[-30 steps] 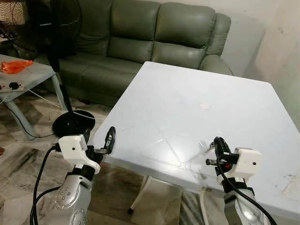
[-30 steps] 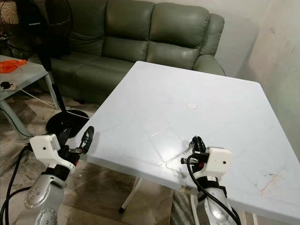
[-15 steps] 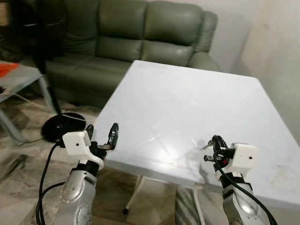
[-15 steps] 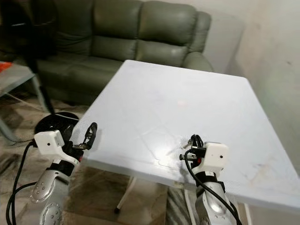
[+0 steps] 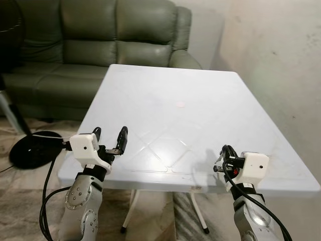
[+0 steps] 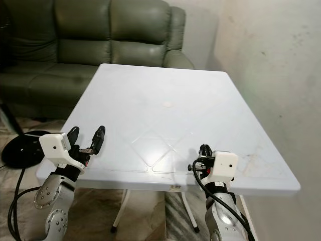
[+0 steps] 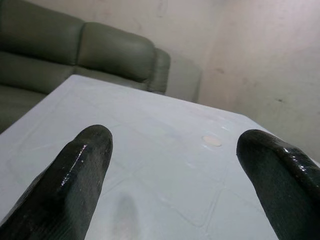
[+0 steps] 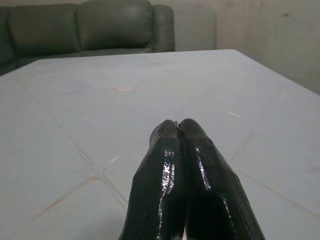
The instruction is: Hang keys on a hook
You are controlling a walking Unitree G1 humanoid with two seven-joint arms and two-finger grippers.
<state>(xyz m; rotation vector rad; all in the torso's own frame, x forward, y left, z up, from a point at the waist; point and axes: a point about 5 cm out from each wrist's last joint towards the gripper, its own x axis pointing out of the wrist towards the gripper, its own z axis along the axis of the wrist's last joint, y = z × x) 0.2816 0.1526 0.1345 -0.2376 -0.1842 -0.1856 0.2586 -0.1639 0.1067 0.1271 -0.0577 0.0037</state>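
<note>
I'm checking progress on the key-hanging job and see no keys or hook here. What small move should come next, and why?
Probably keep turning to search. The white table looks bare, the left pincer is open, the right pincer is shut, and whether it holds anything cannot be told.

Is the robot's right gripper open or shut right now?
Shut. The right gripper has its two black fingers pressed together above the white table.

Tables: one, white (image 5: 200, 100)
Sofas: one, green (image 5: 90, 35)
Fan bases: one, black (image 5: 30, 150)
Grippers: two, left gripper (image 5: 109, 139), right gripper (image 5: 224, 154)
</note>
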